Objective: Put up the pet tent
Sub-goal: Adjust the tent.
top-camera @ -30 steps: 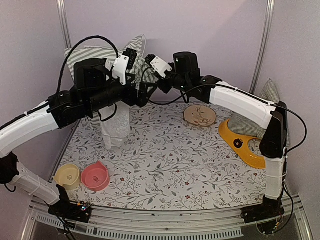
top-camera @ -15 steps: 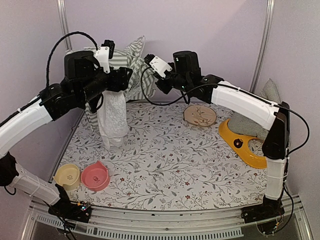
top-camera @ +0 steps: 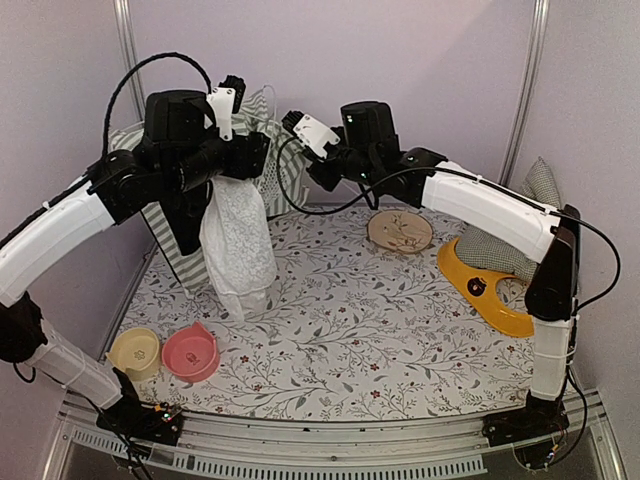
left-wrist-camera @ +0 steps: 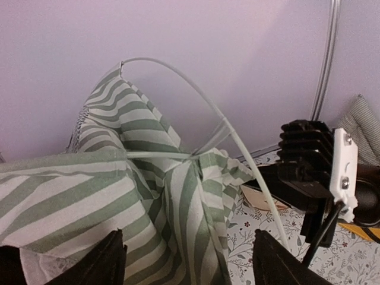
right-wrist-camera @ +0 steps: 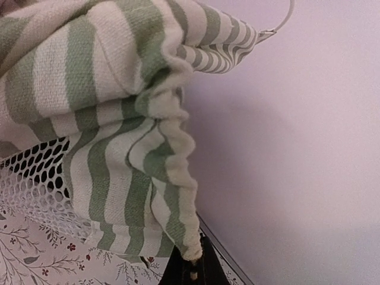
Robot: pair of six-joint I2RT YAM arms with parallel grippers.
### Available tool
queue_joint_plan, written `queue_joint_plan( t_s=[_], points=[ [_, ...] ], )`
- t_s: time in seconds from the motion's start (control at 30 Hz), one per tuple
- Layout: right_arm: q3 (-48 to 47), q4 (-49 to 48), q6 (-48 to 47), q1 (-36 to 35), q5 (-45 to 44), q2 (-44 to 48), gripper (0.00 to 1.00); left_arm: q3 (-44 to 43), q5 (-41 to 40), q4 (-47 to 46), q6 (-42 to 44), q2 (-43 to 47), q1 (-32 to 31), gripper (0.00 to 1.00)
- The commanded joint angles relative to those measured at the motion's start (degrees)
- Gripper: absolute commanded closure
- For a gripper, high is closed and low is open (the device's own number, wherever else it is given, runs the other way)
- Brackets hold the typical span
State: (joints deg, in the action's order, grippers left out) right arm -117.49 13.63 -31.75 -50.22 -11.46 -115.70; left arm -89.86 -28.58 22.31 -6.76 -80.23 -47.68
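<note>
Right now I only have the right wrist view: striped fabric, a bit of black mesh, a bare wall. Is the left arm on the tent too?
Observer: Yes. The left gripper is at the upper part of the pet tent, with its jaws apart and striped fabric between them.
Operator: Is anything hanging loose?
Observer: The white lace curtain hangs below the left gripper, and its lower end is at the floral tabletop.
Operator: Any poles showing?
Observer: One thin white pole arcs from the fabric's peak down past the left gripper. The fabric under it looks crumpled, not spread out.
</note>
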Motion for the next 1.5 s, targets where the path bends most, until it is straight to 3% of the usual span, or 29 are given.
queue_joint_plan(
  t_s=[0.0,0.3,0.5,0.53,0.6,0.67,0.87,1.1,1.47],
  points=[
    [-2.6,-2.9,2.4,-0.8,0.4,2.8,1.0,-3.5,0.4,4.6,-1.6,-0.7,0.9,0.31],
    [-4.7,-2.0,2.0,-1.7,0.6,1.7,1.0,-6.6,6.0,9.9,-6.1,-5.9,3.5,0.38],
    [-4.9,-1.9,1.9,-1.9,1.1,1.8,1.0,-5.2,5.8,8.2,-6.5,-5.8,5.2,0.43],
    [-4.9,-1.9,1.9,-1.9,1.2,1.9,1.0,-4.7,6.6,7.4,-6.4,-5.6,5.7,0.48],
    [-4.6,-1.8,1.7,-2.0,1.3,1.7,1.0,-3.0,8.6,5.2,-6.4,-4.3,6.2,0.68],
    [-4.0,-1.6,0.8,-2.0,1.0,1.5,1.0,-1.4,11.4,3.4,-7.1,-2.8,7.1,1.0],
    [0.9,-0.9,-1.4,1.2,9.9,4.3,1.0,3.4,27.7,-1.5,-11.5,4.0,17.4,1.0],
    [6.0,-0.2,-2.7,4.7,15.8,6.7,0.92,5.8,48.0,-6.6,-18.6,8.3,31.4,1.0],
    [18.5,0.1,-2.3,10.0,19.4,13.1,0.92,7.7,64.9,-15.6,-28.3,8.4,45.1,1.0]
  ],
)
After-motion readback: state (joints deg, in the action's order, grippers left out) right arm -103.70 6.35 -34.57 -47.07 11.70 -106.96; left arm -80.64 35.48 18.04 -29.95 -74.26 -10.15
